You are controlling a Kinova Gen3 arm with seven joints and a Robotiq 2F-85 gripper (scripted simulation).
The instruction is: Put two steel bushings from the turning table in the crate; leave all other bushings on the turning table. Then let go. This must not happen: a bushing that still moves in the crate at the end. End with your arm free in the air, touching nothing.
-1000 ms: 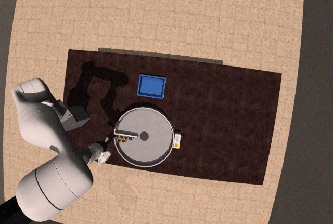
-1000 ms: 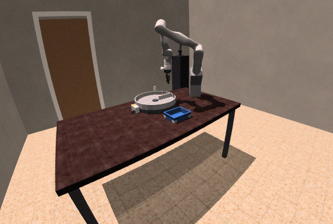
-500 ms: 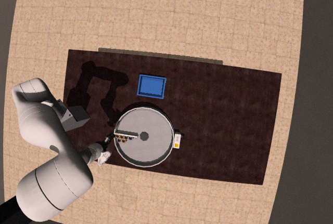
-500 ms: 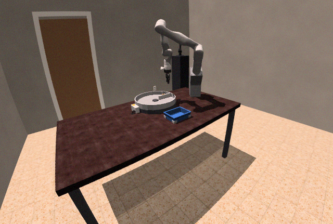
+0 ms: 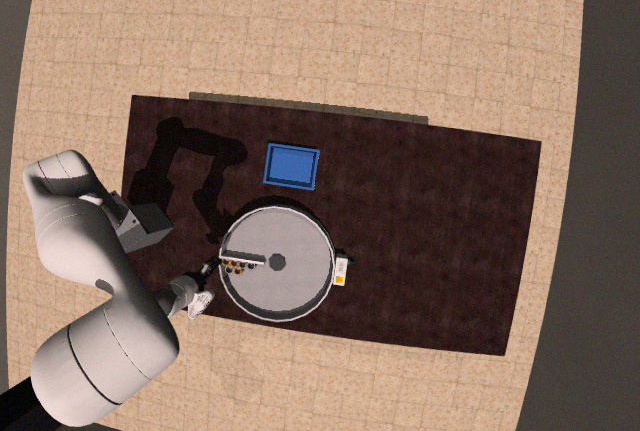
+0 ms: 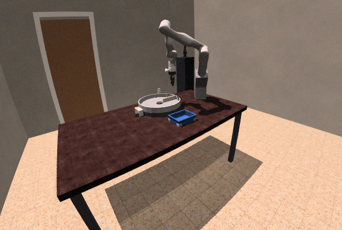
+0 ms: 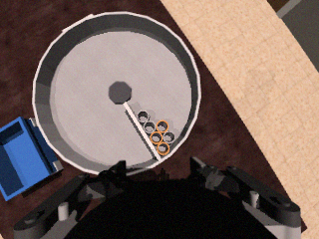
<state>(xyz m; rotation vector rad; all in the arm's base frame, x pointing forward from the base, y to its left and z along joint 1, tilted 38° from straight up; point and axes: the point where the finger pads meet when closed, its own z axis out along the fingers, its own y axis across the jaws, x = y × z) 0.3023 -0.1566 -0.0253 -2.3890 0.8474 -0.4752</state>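
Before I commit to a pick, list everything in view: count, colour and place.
Table: one, dark brown, on tiled floor.
Turning table: one, grey with white rim, on the table.
Divider bar: one, white, from hub to rim.
Steel bushings: three, grey, beside the bar.
Other bushings: three, orange, in the same cluster.
Crate: one, blue, beside the turning table, nothing visible inside.
Control box: one, white, at the rim.
Door: one, brown, back wall.
Arm: one, white, on a grey pedestal.
Gripper: one, open, holding nothing, above the turning table's edge.

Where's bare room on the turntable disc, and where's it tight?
Most of the turning table disc is bare: from hub out to the rim, away from the divider bar. Tight spot: bushings huddle against the bar near the rim. Crate looks unfilled. Open gripper hangs above.
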